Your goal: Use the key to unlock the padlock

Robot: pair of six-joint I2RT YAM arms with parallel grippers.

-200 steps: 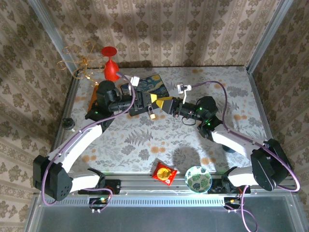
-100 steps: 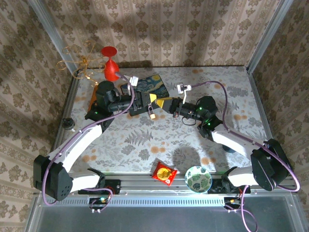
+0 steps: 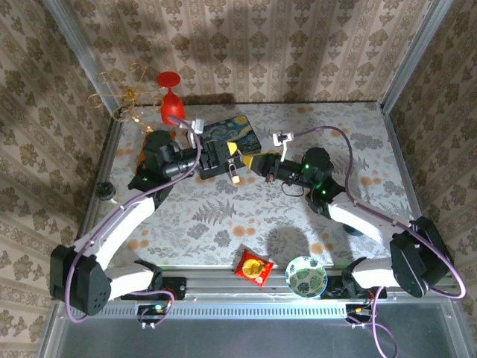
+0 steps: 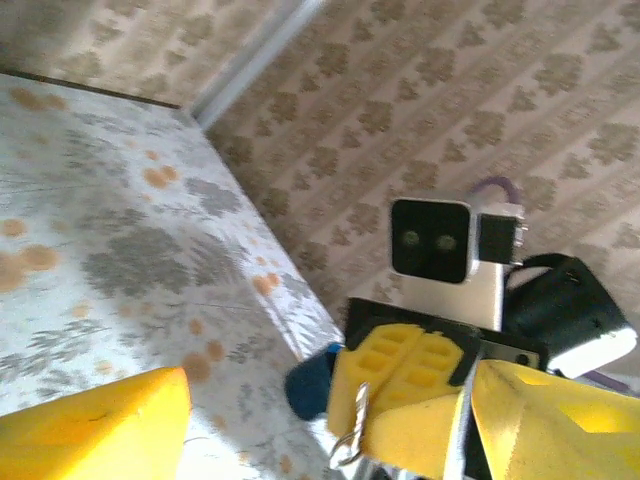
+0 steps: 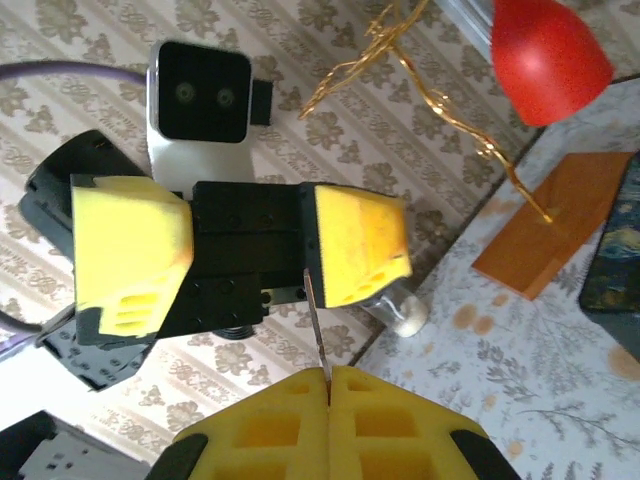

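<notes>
The tiny brass padlock (image 3: pixel 234 174) with its thin silvery shackle sits between our end effectors, long axis far to near; whether it rests on the floral bench (image 3: pixel 223 216) we cannot tell. The left end effector (image 5: pixel 248 245), just beside it, is released. The right end effector (image 5: pixel 328 378) is clenched on a thin silvery key (image 5: pixel 313 320). The green patterned bowl (image 3: pixel 306 276) looks empty.

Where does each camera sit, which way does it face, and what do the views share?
Top external: above and behind the bases, looking down on the table; left arm and right arm meet mid-table.
Left wrist: on the left arm, facing the right end effector; own yellow fingers frame the bottom.
Right wrist: faces the open left end effector; own shut pads pinch the key.
Shared: each wrist view shows the opposite end effector.
</notes>
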